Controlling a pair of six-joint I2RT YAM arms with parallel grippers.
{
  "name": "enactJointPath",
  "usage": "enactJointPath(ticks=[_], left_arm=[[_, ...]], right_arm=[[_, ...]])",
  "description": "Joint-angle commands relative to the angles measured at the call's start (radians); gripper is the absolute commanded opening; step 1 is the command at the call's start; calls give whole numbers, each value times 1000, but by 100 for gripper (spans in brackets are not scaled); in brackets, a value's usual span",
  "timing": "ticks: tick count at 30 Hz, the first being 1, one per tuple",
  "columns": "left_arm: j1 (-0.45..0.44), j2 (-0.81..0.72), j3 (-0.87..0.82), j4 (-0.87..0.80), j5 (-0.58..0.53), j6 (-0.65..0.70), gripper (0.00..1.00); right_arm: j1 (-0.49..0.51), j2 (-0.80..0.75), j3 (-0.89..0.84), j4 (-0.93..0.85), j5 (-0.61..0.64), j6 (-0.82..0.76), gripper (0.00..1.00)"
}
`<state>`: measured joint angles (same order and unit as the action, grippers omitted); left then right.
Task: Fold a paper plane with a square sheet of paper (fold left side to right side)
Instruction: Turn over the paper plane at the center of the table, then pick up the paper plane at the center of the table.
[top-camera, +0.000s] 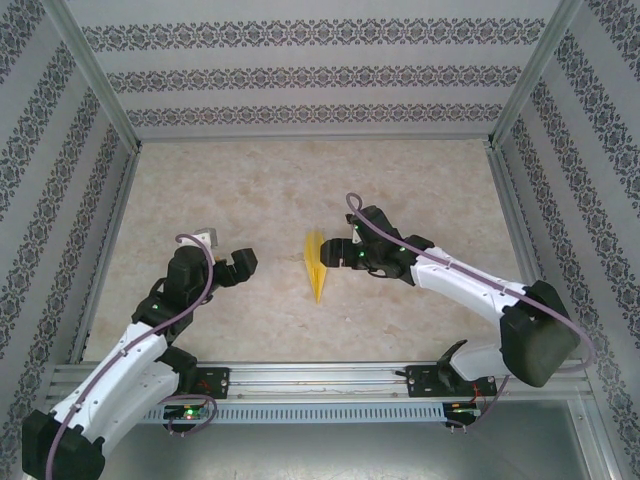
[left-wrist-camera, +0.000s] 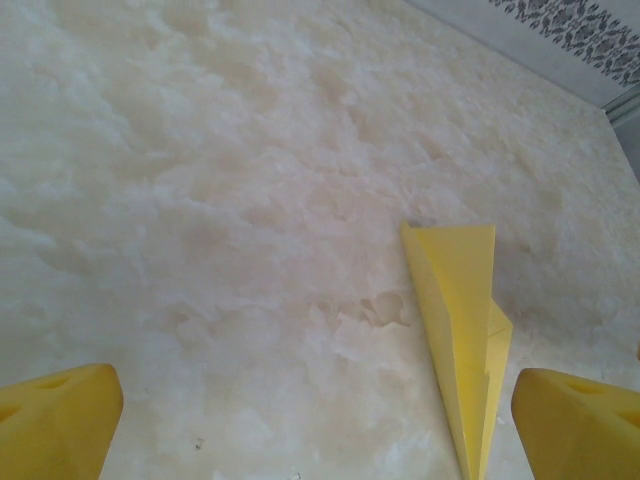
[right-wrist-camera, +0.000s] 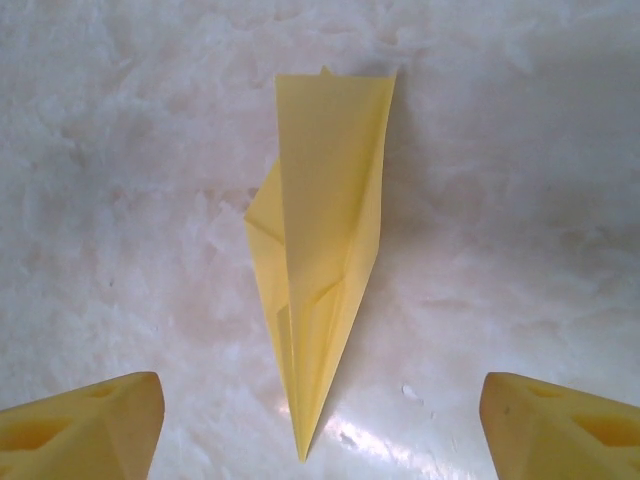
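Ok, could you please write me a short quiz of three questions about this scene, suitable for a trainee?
1. True or false: the right claw is shut on the paper plane.
2. Where is the paper plane? A) flat on the table, between the left claw and the right claw; B) inside the left claw; C) on top of the right arm.
3. In the top view, does its sharp tip point toward the arm bases or away from them?

Key: 1. False: both claws stand open and the paper plane lies free. 2. A. 3. Toward the arm bases.
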<state>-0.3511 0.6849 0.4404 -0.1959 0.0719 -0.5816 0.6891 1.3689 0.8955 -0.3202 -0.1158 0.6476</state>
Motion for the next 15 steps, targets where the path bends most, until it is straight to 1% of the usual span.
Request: enactJointPath(ticks=[1,6,10,15], left_arm=[[16,-26,40,-47,-35,52,100],[17,-38,67,-117,-55,93,100],[18,-41,69,-134,-52,103,100],[17,-45,61,-137,-46,109,100]], right_arm=[[42,3,57,-178,78,-2,86],[114,99,172,-272,98,10,87],[150,207,263,-324,116,13,80],[158,341,349,-338,116,27,69]])
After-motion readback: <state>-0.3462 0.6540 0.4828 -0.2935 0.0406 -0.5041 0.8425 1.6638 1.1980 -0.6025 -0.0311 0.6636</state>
